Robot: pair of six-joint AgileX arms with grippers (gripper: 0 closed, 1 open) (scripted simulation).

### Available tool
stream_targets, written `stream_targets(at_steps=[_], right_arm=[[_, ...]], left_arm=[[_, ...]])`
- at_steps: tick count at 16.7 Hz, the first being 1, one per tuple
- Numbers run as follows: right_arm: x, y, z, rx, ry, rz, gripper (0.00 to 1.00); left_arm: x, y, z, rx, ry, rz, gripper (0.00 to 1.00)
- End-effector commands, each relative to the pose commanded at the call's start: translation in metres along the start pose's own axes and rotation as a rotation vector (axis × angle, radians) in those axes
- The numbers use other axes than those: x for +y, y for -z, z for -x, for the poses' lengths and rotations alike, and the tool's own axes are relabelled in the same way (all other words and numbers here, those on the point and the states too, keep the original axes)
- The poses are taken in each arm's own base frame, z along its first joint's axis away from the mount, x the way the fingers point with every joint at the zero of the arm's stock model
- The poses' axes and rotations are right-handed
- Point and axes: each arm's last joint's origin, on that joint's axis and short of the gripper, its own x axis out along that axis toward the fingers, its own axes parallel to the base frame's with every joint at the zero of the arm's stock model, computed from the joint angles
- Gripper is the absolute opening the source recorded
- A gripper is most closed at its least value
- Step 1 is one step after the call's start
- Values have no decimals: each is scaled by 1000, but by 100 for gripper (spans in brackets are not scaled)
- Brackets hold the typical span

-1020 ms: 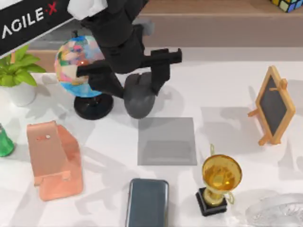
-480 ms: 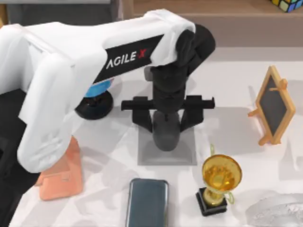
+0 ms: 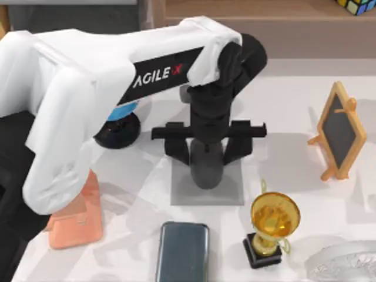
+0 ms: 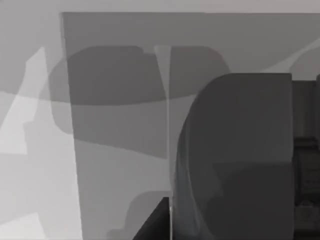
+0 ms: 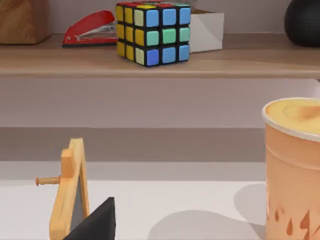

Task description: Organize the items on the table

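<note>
Top view: left gripper (image 3: pixel 206 154), clamped on the oval dark-grey mouse (image 3: pixel 206 169), holds it over the grey square mat (image 3: pixel 232 191) mid-tabletop.

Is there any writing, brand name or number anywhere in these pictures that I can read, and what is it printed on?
"AGILE X": white letters with a red X, on the black panel of the left arm, which reaches over the grey mat.
The phone, mouse, trophy, small chalkboard and paper cup show no readable text.
</note>
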Motion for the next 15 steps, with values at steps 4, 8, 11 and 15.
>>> stream_targets(at_steps=[4, 8, 11, 15], right_arm=[[0, 0, 0, 0, 0, 0, 100], [0, 0, 0, 0, 0, 0, 100], [0, 0, 0, 0, 0, 0, 100], [0, 0, 0, 0, 0, 0, 100]], left_arm=[[0, 0, 0, 0, 0, 0, 8], [0, 0, 0, 0, 0, 0, 38], [0, 0, 0, 0, 0, 0, 60], [0, 0, 0, 0, 0, 0, 90]])
